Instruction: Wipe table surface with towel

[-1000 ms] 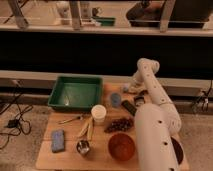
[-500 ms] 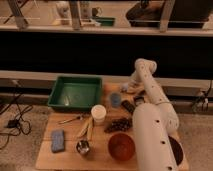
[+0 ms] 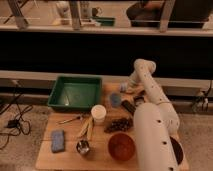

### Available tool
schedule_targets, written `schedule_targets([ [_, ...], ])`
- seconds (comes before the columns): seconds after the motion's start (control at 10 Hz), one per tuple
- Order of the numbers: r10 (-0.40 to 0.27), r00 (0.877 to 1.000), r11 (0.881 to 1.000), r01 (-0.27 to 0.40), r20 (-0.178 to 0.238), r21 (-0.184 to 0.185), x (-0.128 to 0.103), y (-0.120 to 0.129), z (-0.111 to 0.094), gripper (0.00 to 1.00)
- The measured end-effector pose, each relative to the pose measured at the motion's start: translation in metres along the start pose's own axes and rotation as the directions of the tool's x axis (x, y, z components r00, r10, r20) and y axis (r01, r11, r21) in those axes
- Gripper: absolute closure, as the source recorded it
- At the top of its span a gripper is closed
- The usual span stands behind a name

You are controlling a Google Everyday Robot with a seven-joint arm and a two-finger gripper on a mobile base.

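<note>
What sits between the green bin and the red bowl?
A white cup, seen in the camera view. The shut tool is at the back of the table, right of the bin.

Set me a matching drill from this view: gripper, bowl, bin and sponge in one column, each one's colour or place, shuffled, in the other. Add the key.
Column one
1. gripper
2. bowl
3. bin
4. sponge

Column two
A. blue, front left of the table
B. green, back left of the table
C. reddish-brown, at the table's front, beside the arm
D. low over the back of the table, just right of the bin

Pairs: 1-D, 2-C, 3-B, 4-A
</note>
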Motion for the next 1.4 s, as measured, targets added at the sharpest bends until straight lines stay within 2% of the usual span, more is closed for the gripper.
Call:
schedule_targets([
  [0.2,-0.024,0.999,1.0,0.025,0.028,-0.003,-0.007,0.004,0.002,1.0],
  [0.3,-0.058,0.996,0.998,0.059,0.062,-0.008,-0.018,0.011,0.003,1.0],
  [0.6,-0.135,0.983,0.99,0.137,0.121,-0.012,-0.045,0.025,0.003,1.0],
  [0.9,-0.166,0.979,0.986,0.168,0.118,-0.014,-0.047,0.034,-0.005,1.0],
  [1.4,-0.144,0.987,0.989,0.146,0.068,-0.016,-0.025,0.036,-0.021,1.0],
])
